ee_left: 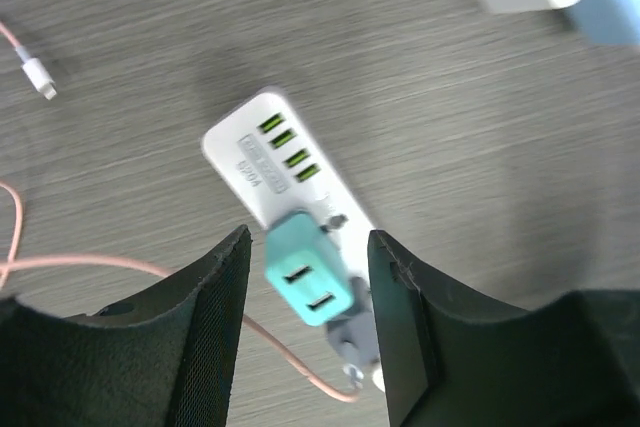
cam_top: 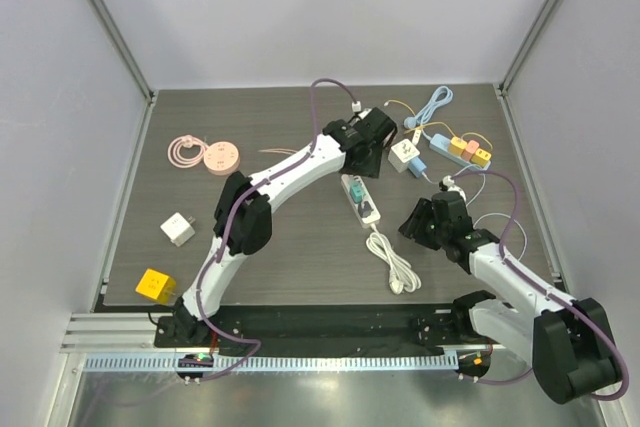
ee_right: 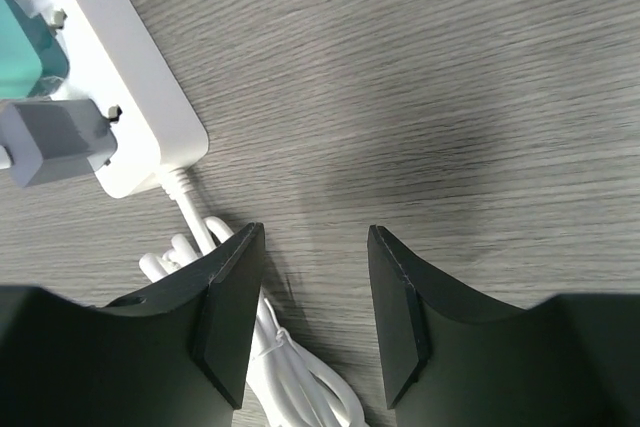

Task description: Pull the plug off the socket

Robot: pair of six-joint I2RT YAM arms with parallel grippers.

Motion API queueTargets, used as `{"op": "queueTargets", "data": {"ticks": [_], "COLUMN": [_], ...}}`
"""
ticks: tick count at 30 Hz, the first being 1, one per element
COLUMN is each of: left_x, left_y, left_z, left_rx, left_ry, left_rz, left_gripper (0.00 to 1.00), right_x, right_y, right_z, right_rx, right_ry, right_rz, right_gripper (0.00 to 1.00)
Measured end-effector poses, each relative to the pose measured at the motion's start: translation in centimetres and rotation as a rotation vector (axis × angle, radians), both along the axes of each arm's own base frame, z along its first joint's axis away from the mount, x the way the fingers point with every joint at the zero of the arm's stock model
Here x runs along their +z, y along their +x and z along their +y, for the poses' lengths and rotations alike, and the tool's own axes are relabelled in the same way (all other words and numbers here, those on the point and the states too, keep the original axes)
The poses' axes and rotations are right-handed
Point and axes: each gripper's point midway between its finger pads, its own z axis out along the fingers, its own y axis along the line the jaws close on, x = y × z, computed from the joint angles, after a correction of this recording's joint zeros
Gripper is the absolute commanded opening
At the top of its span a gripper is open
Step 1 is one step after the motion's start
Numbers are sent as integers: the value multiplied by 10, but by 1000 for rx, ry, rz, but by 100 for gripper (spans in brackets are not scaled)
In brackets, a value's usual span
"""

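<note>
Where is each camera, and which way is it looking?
Top camera: high behind the arms, looking down at the table; left hand and right hand show.
Left wrist camera: on the left arm, looking down at the power strip and green plug; its fingers show.
Right wrist camera: on the right arm, looking down at the strip's end and white cord; fingers show.
Shared: both wrists see the green plug.

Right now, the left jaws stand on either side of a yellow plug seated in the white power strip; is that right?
Wrong colour: the plug is teal, not yellow. The left wrist view shows it between the left jaws, seated in the white power strip.
</note>
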Motion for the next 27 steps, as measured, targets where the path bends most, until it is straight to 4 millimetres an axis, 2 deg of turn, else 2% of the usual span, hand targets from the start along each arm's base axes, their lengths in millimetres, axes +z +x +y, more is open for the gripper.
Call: {"op": "queueTargets", "data": {"ticks": [4,9,14,19,27], "left_x": [-22,-41,-34,-21,-24], "left_y": [-5,-28,-42,-38,-45], "left_z": [16,35,50,45,50], "left_rx": [18,10,24,32,70], "left_ry": [71,143,140,97,85], "left_rz": [23,60,62,34,54], "left_gripper": [52,55,66,78,79], "right_x": [-6,-5,-6,-14,-13], "right_y": [-3,-3,-2,-4,-1], "right_z": [2,4,8,12,16], "right_rx": [16,26,37,51,62], "right_ry": [0,9,25,39,59], "right_rz": [25,27,22,47,40], "right_gripper": [52,52,52,52,52]}}
